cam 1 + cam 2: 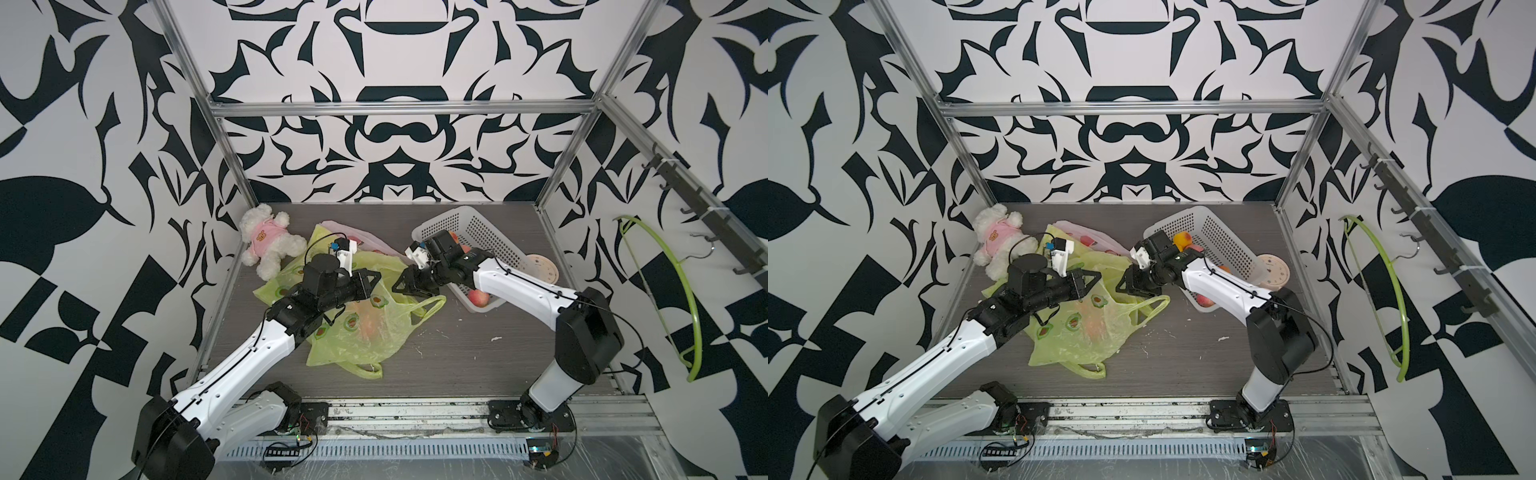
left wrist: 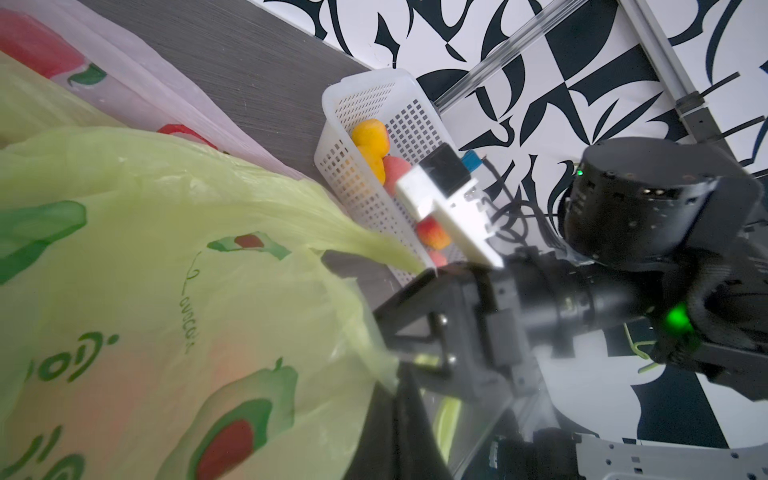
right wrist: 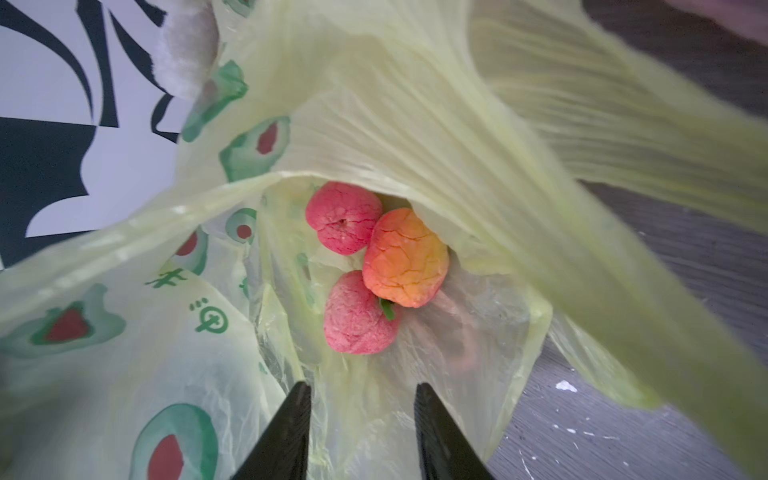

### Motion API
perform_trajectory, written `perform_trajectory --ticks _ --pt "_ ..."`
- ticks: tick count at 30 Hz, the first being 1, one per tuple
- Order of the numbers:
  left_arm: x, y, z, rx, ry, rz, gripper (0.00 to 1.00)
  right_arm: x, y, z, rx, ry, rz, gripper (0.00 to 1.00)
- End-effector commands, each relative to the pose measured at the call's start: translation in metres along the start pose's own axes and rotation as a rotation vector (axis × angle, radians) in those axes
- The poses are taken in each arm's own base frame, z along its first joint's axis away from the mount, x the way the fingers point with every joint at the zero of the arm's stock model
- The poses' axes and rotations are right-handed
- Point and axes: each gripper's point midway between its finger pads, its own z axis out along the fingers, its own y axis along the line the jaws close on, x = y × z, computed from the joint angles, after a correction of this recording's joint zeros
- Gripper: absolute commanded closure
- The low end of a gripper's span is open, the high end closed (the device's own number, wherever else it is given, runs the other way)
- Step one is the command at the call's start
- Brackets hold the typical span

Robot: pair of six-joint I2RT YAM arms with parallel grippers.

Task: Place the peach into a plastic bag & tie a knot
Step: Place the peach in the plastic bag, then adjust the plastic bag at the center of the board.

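Three peaches (image 3: 405,257) lie together at the bottom of the green bag (image 3: 415,124) in my right wrist view, two pink and one orange, touching one another. In a top view I get only a reddish blur of them through the film, where the bag lies crumpled near the middle of the table (image 1: 478,365). My left gripper (image 1: 372,282) is closed tight on the bag's rim, and in the left wrist view the plastic bunches right up against its dark finger. My right gripper (image 3: 362,392) sits at the bag's mouth with its jaws moderately apart. Thin film shows in the gap, but I see nothing pinched between the tips. In the left wrist view a strip of the bag runs taut up to that gripper, and I cannot tell whether it is caught there or only draped. Beside my right arm the white basket (image 1: 440,220) holds more fruit (image 1: 478,298). A teddy bear (image 1: 266,241) in a pink shirt lies at the far left of the table, and a pink bag (image 1: 370,239) shows past the green one's far edge.
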Motion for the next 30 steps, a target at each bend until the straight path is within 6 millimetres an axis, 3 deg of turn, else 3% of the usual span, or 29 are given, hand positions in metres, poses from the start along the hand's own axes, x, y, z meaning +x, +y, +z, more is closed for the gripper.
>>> perform_trajectory --ticks 1,5,8,14,20,30 --pt "-0.003 0.003 -0.004 -0.007 -0.024 0.001 1.00 -0.007 0.018 -0.030 0.011 -0.080 -0.080 0.52" --pt "0.001 0.008 -0.002 -0.019 -0.016 -0.003 1.00 -0.010 0.011 -0.072 0.129 -0.186 -0.104 0.34" --pt "0.003 0.011 0.000 -0.024 -0.015 -0.009 1.00 -0.001 0.000 -0.097 0.185 -0.240 -0.084 0.29" --pt "0.004 0.010 0.002 -0.010 -0.011 -0.016 1.00 0.034 -0.029 -0.121 0.218 -0.308 0.023 0.20" --pt "0.006 0.010 0.004 -0.003 0.003 -0.019 1.00 0.043 -0.033 -0.110 0.057 -0.386 0.152 0.10" --pt "0.009 0.010 0.006 0.000 0.016 -0.023 1.00 0.027 -0.028 -0.088 -0.070 -0.422 0.218 0.10"
